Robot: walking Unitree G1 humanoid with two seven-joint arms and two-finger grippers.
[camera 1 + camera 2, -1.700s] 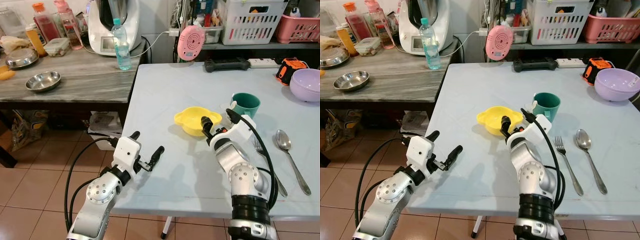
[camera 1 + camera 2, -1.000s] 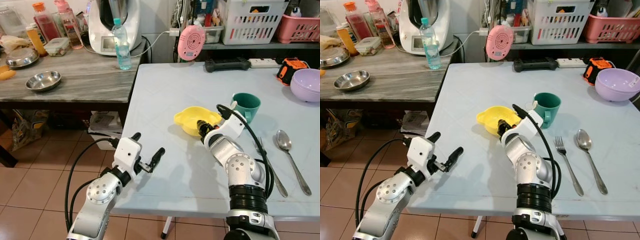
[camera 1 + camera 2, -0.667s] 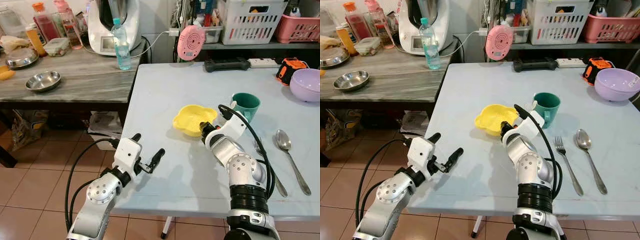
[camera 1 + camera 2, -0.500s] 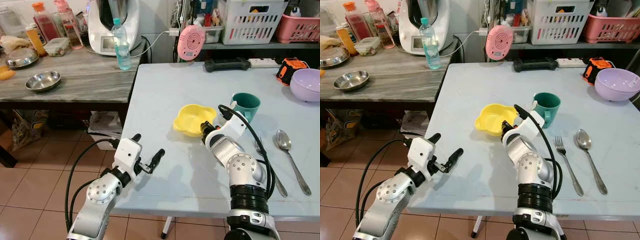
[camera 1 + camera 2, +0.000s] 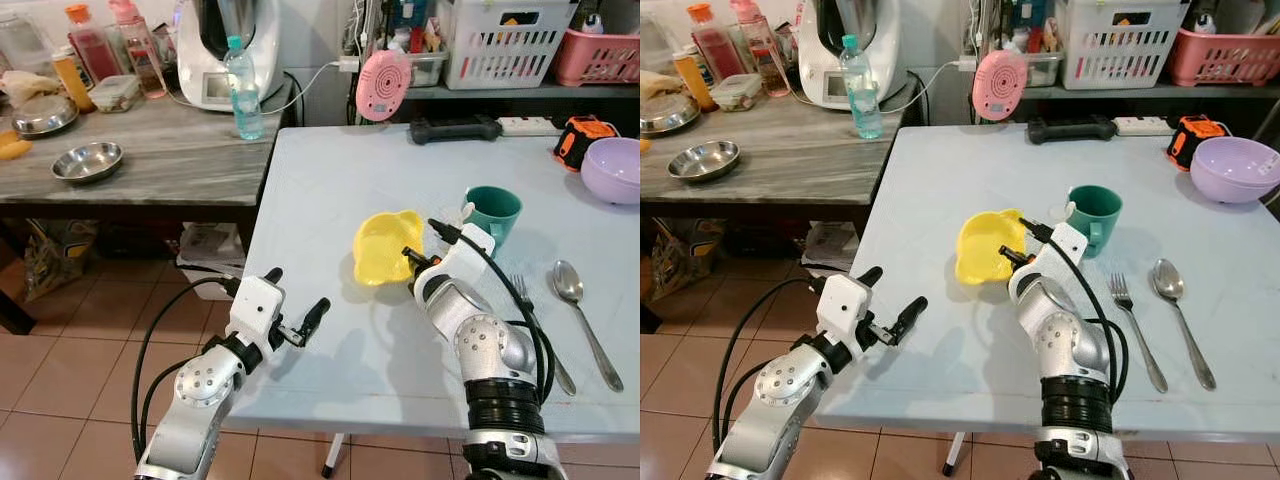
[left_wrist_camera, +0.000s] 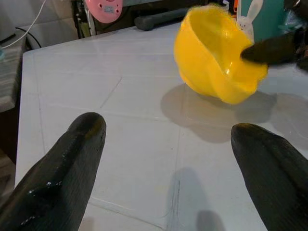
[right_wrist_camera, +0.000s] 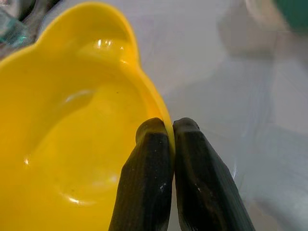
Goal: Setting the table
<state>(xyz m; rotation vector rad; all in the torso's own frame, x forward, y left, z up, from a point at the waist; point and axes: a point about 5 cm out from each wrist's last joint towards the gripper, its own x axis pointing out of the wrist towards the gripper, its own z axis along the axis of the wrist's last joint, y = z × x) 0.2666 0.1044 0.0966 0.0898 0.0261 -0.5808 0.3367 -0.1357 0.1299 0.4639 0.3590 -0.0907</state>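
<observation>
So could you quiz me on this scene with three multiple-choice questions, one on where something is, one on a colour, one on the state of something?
1. Where does the green cup stand?
A. On the pale table, just beyond the right gripper
B. On the grey counter
C. Inside the white basket

2. What colour is the large bowl at the table's far right edge?
A. Red
B. Lilac
C. Black

3. What state is the yellow bowl in?
A. Upside down on the floor
B. Flat on the table, untouched
C. Pinched at its rim and tilted up on edge

Answers:
1. A: the cup stands on the table right behind the right gripper.
2. B: the head views show it pale purple.
3. C: the right wrist view shows both fingers shut on the rim, and the bowl stands tipped with its opening facing sideways.
</observation>
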